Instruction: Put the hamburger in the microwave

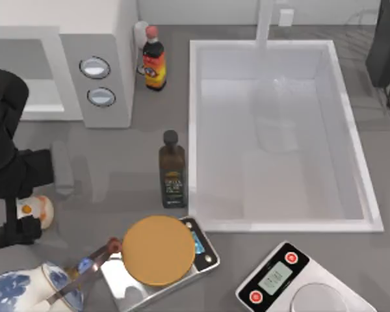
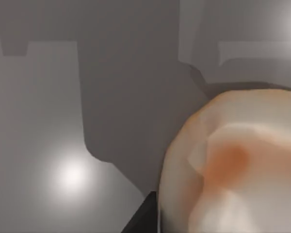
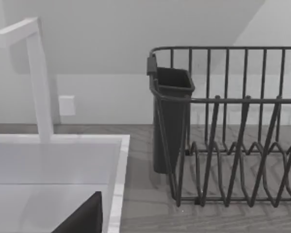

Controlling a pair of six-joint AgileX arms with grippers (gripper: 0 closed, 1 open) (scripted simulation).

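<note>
The hamburger (image 1: 38,210) is half hidden beneath the left gripper (image 1: 16,224) at the table's nine o'clock edge; whether the fingers clamp it cannot be told. The microwave (image 1: 58,65) is cut off at eleven o'clock, with bare counter between. The right arm is out of the top view.

A kitchen counter, rendered in simulation.
A sink (image 1: 351,130) with faucet (image 1: 265,23), a microwave (image 1: 104,39), a dish rack (image 3: 233,145) and sauce bottles (image 1: 172,170) show it.
</note>
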